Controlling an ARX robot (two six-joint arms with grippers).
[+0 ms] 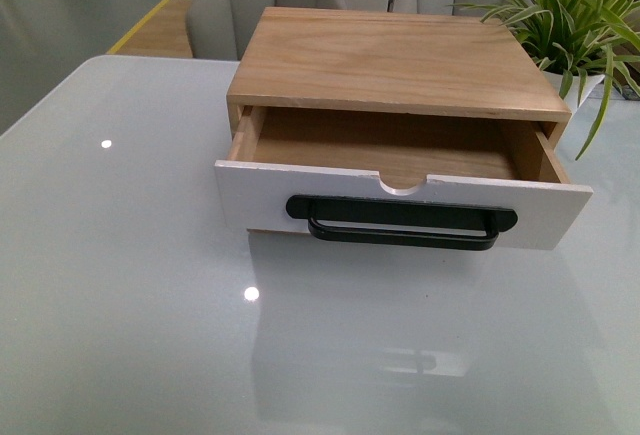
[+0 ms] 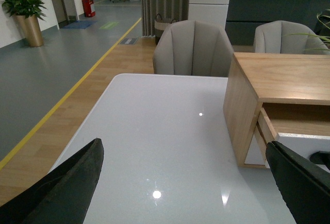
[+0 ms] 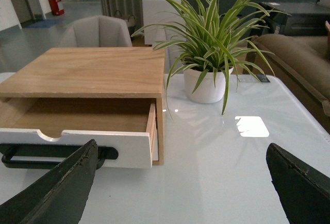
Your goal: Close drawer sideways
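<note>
The drawer stands pulled out of a light-wood box in the middle of the glossy white table. Its white front carries a long black bar handle and a half-round notch in the top edge, and its inside is bare. Neither arm shows in the front view. My left gripper is open over bare table, with the box and drawer off to one side. My right gripper is open too, and the drawer's white front lies close to one finger.
A potted spider plant in a white pot stands right beside the box at the back right. Grey upholstered chairs sit behind the table's far edge. A brown sofa lies beyond the table's right side.
</note>
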